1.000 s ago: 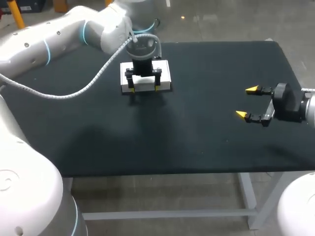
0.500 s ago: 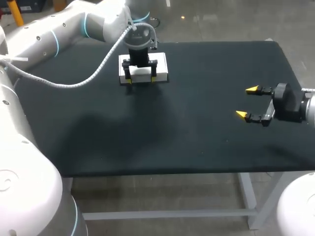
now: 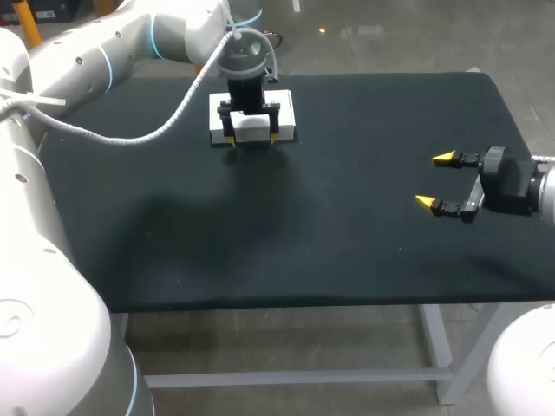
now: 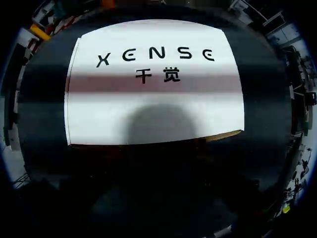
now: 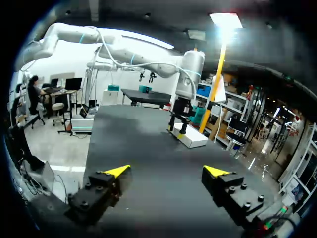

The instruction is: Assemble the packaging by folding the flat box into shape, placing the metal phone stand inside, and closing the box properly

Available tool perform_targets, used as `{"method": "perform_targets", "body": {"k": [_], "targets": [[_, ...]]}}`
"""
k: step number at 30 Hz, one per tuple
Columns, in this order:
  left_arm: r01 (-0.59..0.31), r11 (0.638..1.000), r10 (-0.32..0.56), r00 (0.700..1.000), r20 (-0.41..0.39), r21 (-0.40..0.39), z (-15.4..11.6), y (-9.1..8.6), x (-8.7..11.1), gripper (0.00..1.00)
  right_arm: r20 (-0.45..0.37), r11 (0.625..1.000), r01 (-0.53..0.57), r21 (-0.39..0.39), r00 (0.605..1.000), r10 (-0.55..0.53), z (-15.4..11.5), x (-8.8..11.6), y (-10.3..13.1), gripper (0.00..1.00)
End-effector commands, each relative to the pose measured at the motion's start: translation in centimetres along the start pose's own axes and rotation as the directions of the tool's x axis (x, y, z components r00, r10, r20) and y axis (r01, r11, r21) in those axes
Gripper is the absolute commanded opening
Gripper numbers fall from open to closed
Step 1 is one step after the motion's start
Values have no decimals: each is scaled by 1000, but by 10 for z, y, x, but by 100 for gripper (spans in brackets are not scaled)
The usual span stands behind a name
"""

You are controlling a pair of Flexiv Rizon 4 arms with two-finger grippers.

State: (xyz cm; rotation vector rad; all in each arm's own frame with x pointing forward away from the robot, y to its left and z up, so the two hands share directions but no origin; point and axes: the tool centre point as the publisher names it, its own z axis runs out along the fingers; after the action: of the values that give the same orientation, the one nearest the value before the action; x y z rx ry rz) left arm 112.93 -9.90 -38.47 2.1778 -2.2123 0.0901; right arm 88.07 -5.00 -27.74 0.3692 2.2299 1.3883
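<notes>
So here's where we're at. The white box [image 3: 286, 114] lies on the far part of the black table [image 3: 347, 243], a bit left of the middle and near the back edge. It's folded up, with its broad face up and dark print across it. Our left arm [image 3: 113, 52] comes in from the far left corner with a grey ribbed hose [image 3: 156, 130] looping off it. The left gripper [image 3: 252, 138] points straight down over the near half of the box.

In the left wrist view the box [image 4: 153, 99] lies right ahead, and a thin brown cardboard edge [image 4: 223, 136] peeks out at one near corner. The area nearest the camera is just dark shadow. But that gripper is open, not clamped on the box, only sitting over it.

Our right gripper [image 3: 434, 179] is easy: wide open with nothing in it. It hangs over the right side of the table, well apart from the box and aimed across at it. In its own view the right gripper [image 5: 167, 171] has only bare table [image 5: 138, 144] between its tips, and the box [image 5: 193, 140] sits far ahead under the other gripper [image 5: 178, 126].
</notes>
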Motion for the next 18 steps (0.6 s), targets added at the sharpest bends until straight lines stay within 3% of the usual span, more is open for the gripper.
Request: {"method": "perform_targets", "body": {"k": [1, 9, 18], "targets": [[-23, 988, 28, 999, -28, 150, -21, 46, -8, 100, 0, 1000, 1, -6, 1000, -1, -1, 0, -1, 100], [-90, 959, 120, 988, -96, 268, -37, 102, -13, 100, 0, 1000, 1, -6, 1000, -1, -1, 0, -1, 100], [-101, 915, 168, 975, -142, 390, -35, 149, -27, 100, 0, 1000, 1, -6, 1000, -1, -1, 0, -1, 100]]}}
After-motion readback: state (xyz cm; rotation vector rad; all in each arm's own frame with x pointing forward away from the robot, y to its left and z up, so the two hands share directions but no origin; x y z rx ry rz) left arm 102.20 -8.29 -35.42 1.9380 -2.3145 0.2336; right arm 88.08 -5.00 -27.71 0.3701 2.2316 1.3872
